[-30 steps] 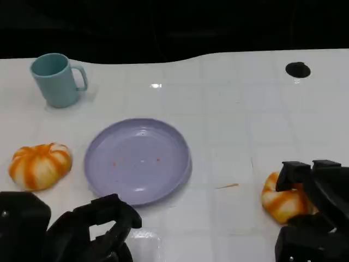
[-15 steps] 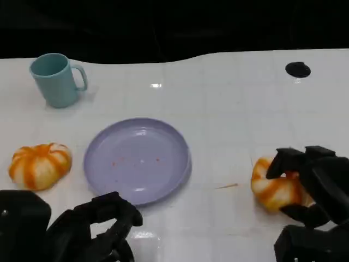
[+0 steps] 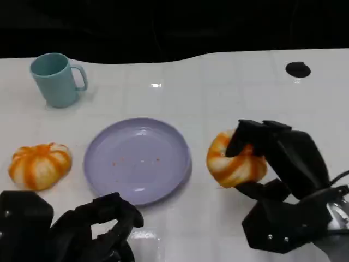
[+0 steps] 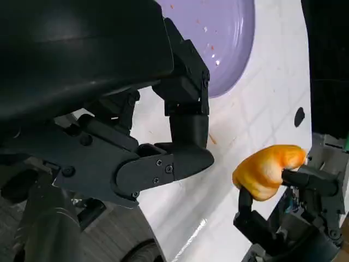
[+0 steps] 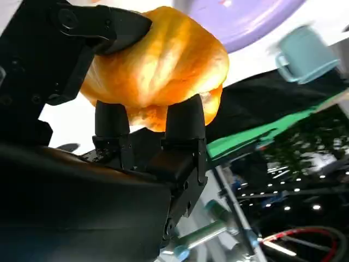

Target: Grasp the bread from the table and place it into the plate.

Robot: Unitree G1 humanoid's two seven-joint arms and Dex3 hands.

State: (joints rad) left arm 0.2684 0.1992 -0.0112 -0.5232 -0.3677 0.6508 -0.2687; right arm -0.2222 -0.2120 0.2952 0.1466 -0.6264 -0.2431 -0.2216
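My right hand (image 3: 283,164) grips an orange-and-white striped bread (image 3: 234,162) and holds it above the table, just right of the lilac plate (image 3: 137,160). The right wrist view shows that bread (image 5: 158,65) clamped between the fingers (image 5: 112,123), with the plate (image 5: 245,16) beyond it. A second striped bread (image 3: 39,165) lies on the table left of the plate. My left hand (image 3: 90,232) hangs low at the front left with its fingers curled and nothing in them. In the left wrist view that hand (image 4: 136,136) is near the plate (image 4: 223,43), and the held bread (image 4: 267,170) shows farther off.
A teal mug (image 3: 56,79) stands at the back left. A small black disc (image 3: 298,69) lies at the back right. The white table's (image 3: 229,98) far edge meets a dark background.
My right hand has lifted the bread off the table and carried it left, from the front right edge to just beside the plate. The left hand has stayed put.
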